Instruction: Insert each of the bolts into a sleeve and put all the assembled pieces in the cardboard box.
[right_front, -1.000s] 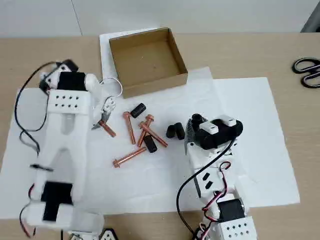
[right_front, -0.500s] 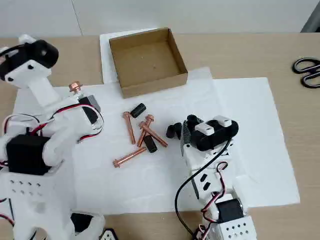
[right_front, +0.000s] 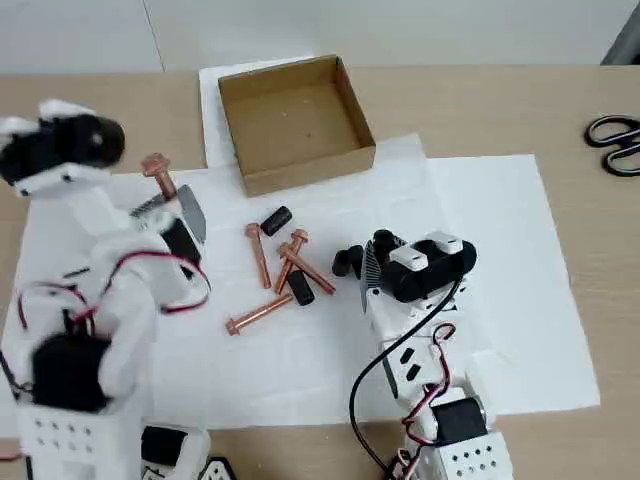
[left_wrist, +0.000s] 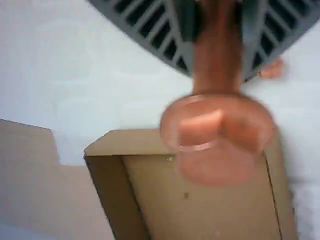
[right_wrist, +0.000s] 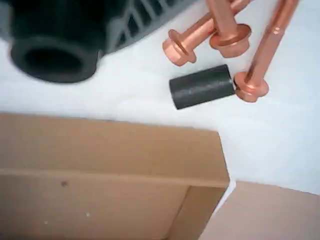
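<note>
Nearest, low in the high view: right gripper, closed tight around a short black cylindrical sleeve, open bore facing away from the wrist, near the middle of the white paper sheet.

Just left of that gripper, flat on the paper: four loose copper-coloured flanged bolts. One alone on the near side, lying slantwise; two crossed over each other in the middle; one straight, head toward the far side, just beside the crossed pair. Touching the crossed pair on its near side, a second black sleeve. Farther back and apart from the bolts, a third black sleeve, lying on its side.

Over at the paper's left edge, level with that third sleeve: left gripper, grey ribbed fingers pinched together on the shank of a fifth copper-coloured bolt — head end sticking out past the fingertips, tilted, clear of the loose pile.

Beyond all of this, the open square cardboard box, front wall on the paper's far edge, nothing visible inside — seen past the held bolt's head from the left wrist.

Farthest right, on the bare light wooden tabletop: black-handled scissors, well apart from the paper's contents.
</note>
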